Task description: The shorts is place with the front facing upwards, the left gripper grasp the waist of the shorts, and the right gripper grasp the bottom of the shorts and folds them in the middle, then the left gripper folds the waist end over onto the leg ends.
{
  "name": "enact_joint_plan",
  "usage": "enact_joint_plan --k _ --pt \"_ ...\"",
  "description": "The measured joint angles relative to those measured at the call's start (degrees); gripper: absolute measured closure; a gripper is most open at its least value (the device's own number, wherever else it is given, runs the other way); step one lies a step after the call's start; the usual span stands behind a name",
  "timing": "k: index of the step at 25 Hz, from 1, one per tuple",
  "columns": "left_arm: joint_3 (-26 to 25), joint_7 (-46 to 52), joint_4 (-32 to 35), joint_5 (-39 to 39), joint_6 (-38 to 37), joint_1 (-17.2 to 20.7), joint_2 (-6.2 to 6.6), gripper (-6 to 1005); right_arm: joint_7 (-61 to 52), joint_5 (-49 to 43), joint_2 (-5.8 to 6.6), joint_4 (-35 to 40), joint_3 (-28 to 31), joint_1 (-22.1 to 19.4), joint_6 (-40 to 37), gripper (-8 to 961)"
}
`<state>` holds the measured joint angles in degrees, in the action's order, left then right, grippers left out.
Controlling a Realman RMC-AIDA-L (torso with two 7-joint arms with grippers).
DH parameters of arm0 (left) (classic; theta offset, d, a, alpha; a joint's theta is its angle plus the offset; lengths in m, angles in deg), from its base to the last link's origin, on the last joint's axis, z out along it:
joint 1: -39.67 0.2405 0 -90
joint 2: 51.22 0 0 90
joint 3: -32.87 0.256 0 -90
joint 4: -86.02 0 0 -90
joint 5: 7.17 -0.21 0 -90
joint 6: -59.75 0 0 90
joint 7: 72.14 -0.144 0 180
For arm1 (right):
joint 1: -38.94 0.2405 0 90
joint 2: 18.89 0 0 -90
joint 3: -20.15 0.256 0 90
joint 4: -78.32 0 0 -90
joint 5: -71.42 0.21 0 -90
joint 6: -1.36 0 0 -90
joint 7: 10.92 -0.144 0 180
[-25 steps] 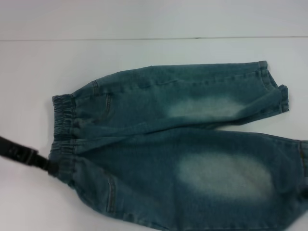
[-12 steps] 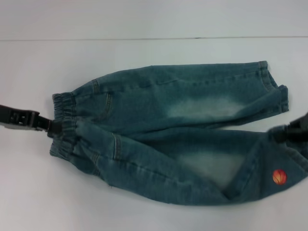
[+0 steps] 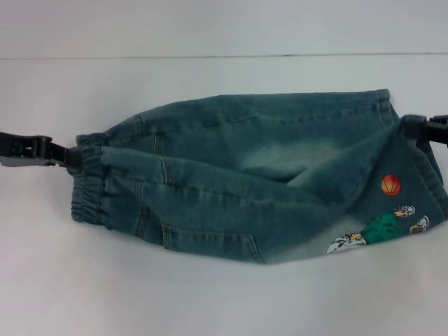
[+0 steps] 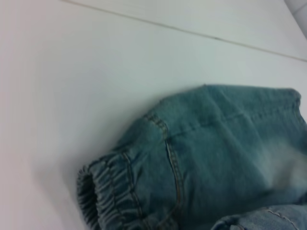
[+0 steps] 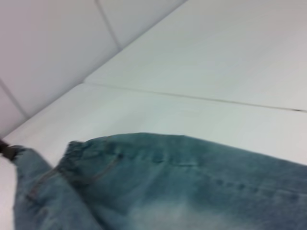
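The left gripper (image 3: 75,157) tips are buried in the waist (image 3: 91,185) fabric, so the jaws' state cannot be read. The right gripper (image 3: 413,129) is cut off by the head view's right edge, tips hidden behind the folded shorts (image 3: 245,175). Neither wrist view shows its own jaws; both crop the denim.

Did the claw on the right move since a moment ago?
Yes. The right claw went up toward the table's far seam line, dragging the near leg of the shorts over the far leg.
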<state>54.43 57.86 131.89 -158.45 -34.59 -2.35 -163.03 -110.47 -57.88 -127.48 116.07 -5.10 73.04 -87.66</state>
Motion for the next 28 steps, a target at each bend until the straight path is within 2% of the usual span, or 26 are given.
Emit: enact_joint_plan --k 3,8,15,28 --pt "-0.3 0.2 0.0 0.4 1.4 0.0 0.07 947 1.9 3.0 -0.12 -2.9 0.3 -0.1 4.1 909" --pt "-0.6 0.3 0.0 0.5 2.6 0.1 0.19 946 3.0 5.5 -0.1 -4.4 0.8 -0.1 6.6 910" --pt "-3.2 0.3 0.0 0.5 5.3 1.0 0.22 946 3.1 6.5 -1.04 -5.0 3.7 -0.6 13.1 910" --pt "-3.9 0.1 -0.1 2.4 6.8 1.4 0.04 944 4.5 12.1 -1.85 -5.7 3.1 0.2 14.6 908"
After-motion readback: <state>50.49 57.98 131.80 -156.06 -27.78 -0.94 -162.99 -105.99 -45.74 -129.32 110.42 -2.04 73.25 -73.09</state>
